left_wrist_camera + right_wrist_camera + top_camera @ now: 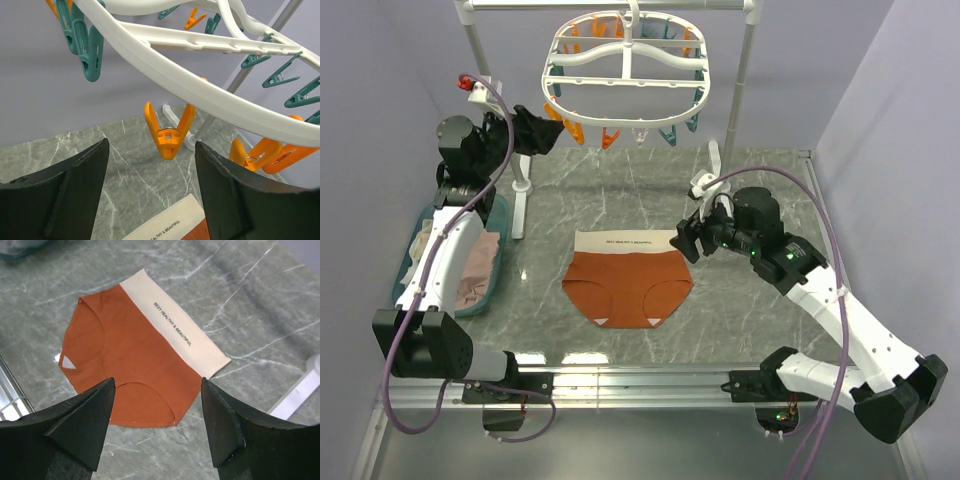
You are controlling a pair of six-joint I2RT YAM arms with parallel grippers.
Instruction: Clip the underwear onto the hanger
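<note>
The rust-orange underwear [628,282] lies flat on the marble table, beige waistband toward the back; it also shows in the right wrist view [135,357] and its waistband corner in the left wrist view [170,224]. The white oval hanger [625,62] hangs from the pole rack, orange and teal clothespins dangling. My left gripper [542,132] is open and empty, raised beside the hanger's left rim, facing an orange clothespin [169,131]. My right gripper [686,240] is open and empty, just right of the waistband's right end.
A teal basket [498,262] with pale pink and cream clothes sits at the left. The white pole rack [738,85] stands at the back, with a white post base [523,187] left of the underwear. A metal rail [650,378] runs along the near edge.
</note>
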